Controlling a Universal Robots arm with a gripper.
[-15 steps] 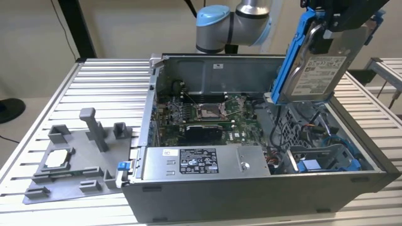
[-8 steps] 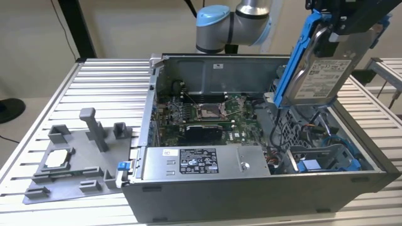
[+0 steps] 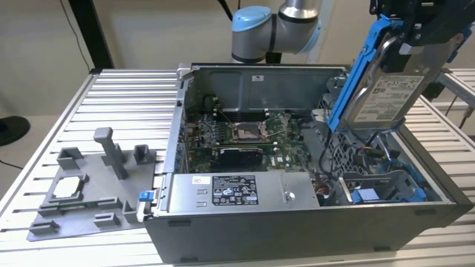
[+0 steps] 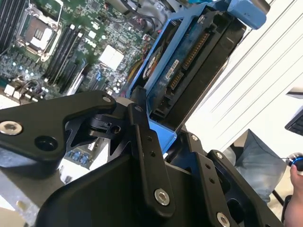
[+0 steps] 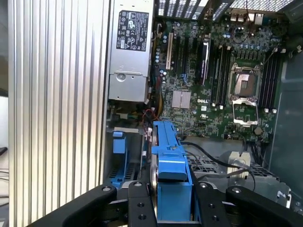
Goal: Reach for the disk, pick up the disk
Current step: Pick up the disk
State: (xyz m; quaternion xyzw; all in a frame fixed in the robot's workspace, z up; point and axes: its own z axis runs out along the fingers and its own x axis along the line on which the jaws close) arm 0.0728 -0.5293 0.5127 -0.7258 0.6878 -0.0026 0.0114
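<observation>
**Inspector:** Ribbed aluminium table [image 3: 126,100] carries an open computer case [image 3: 297,222], side panel off, motherboard [image 3: 245,130] exposed. A grey fixture plate [image 3: 89,194] lies on the table at the exterior view's left of the case.

**Assistant:** Location of the disk?

**Inspector:** The disk [image 3: 390,94] is in the air above the case's drive-bay end, clear of the bay. It hangs nearly upright, long axis running down from the gripper toward the case, white label facing the exterior camera, blue carrier frame along its edge.

**Assistant:** Which way does it lie from the fingers?

**Inspector:** Directly between them, extending away from the palm. In the first wrist view the blue frame of the disk [image 5: 171,175] stands edge-on between the two black fingers [image 5: 139,205]. In the second wrist view the disk's [image 4: 189,66] connector edge shows, body projecting beyond the fingertips.

**Assistant:** Finger state?

**Inspector:** The gripper [image 3: 423,30] is clamped on the disk's upper end; the gripper [image 5: 171,208] jaws stand narrow, pressed against the carrier on both sides. No gap is visible in either wrist view.

**Assistant:** Anything beneath?

**Inspector:** Below the disk sits the vacated bay with a small blue bracket [image 3: 365,196], and the power supply [image 3: 237,192] lies further along the case. My judgement: the pick-up is accomplished, disk lifted free.
</observation>
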